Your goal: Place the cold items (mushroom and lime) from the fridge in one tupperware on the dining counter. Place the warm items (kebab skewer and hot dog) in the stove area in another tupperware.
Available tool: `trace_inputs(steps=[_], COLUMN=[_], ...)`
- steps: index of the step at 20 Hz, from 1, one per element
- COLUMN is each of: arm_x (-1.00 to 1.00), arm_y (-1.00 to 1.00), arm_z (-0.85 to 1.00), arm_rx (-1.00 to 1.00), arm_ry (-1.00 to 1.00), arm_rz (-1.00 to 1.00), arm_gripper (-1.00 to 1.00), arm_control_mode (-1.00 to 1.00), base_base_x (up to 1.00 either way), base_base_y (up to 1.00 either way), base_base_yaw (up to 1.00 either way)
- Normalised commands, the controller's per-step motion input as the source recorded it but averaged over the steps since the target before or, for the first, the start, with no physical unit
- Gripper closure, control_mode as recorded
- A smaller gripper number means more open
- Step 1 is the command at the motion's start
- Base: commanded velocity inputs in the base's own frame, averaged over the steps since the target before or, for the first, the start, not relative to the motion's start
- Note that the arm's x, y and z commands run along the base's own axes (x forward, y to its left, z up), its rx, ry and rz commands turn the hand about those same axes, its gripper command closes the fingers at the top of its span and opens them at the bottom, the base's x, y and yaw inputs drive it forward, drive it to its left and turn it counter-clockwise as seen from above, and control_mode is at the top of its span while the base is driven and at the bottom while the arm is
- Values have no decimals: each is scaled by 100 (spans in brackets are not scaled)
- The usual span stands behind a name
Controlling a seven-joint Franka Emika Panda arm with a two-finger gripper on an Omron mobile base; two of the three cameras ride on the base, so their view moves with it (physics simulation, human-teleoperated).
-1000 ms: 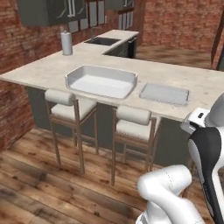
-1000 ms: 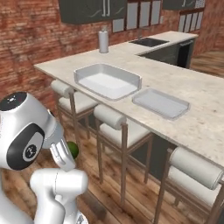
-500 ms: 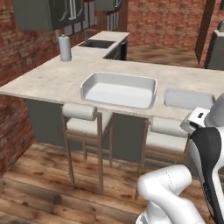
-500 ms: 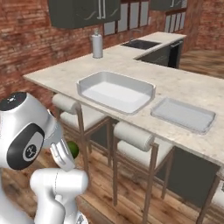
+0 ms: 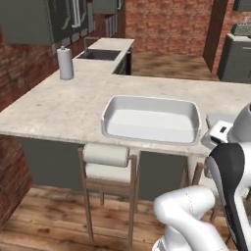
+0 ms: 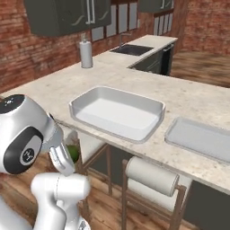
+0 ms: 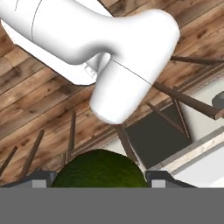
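Lime [image 7: 99, 168], dark green and round, sits between our gripper [image 7: 98, 178] fingertips [image 7: 39, 178] at the 6 o'clock edge of the hand view, the jaws spread wide and closed on it from both sides. We judge it is carried tucked low beside the arm so it clears the stools while the base brings us up to the dining counter [image 5: 59, 105]. A sliver of the lime [image 6: 73, 153] shows in the right base view at 8 o'clock, below the counter's edge. Being near-spherical, it offers no long axis we can read, and its stem end is hidden. Above it, the deep white tupperware [image 5: 152, 119] stands empty on the counter, with a shallower container [image 6: 202, 139] just beside it at its 3 o'clock. We judge the lime is bound for the deep one, since nothing cold lies there yet.
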Motion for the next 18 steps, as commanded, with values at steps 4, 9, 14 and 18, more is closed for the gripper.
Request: trace_inputs(steps=[4, 9, 14, 18], arm_x=[0, 0, 28, 100], arm_y=[0, 0, 13, 41], arm_z=[0, 0, 0, 7], arm_rx=[0, 0, -2, -3], arm_ry=[0, 0, 0, -3], arm_rz=[0, 0, -4, -12], arm_gripper=[100, 100, 100, 100], arm_control_mode=[100, 100, -100, -100], base_base_x=[90, 74, 30, 0], base_base_y=[-2, 11, 19, 0], base_base_yaw=[-17, -15, -8, 0])
